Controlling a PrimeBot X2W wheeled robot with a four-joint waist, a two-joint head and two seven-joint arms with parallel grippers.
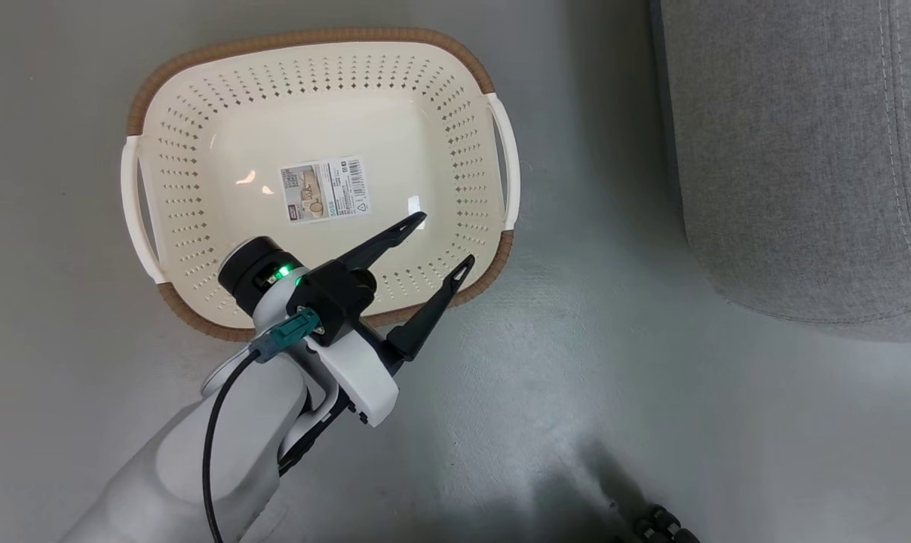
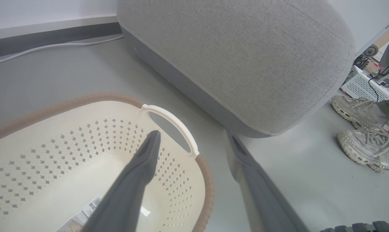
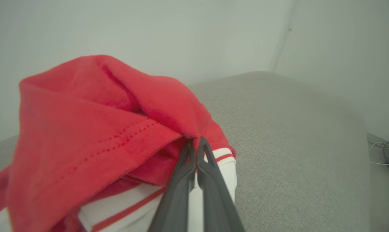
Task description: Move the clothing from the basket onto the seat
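Observation:
The basket (image 1: 199, 151) stands on the grey floor, nothing in it but a barcode sticker (image 1: 325, 188) on its bottom. My left gripper (image 1: 445, 240) hangs open over its near right rim, one finger above the inside and one above the rim. In the left wrist view the basket (image 2: 52, 145) lies under my left gripper (image 2: 193, 135), with the grey seat (image 2: 246, 58) beyond. The red clothing (image 3: 85, 129), with white striped trim, sits bunched on the seat (image 3: 294, 129). My right gripper (image 3: 194, 143) is shut, pinching a fold of it.
The seat (image 1: 802, 151) fills the right side of the head view, a strip of bare floor between it and the basket. A person's two pale shoes (image 2: 358, 111) stand on the floor past the seat's corner. A cable (image 2: 52, 46) runs along the wall.

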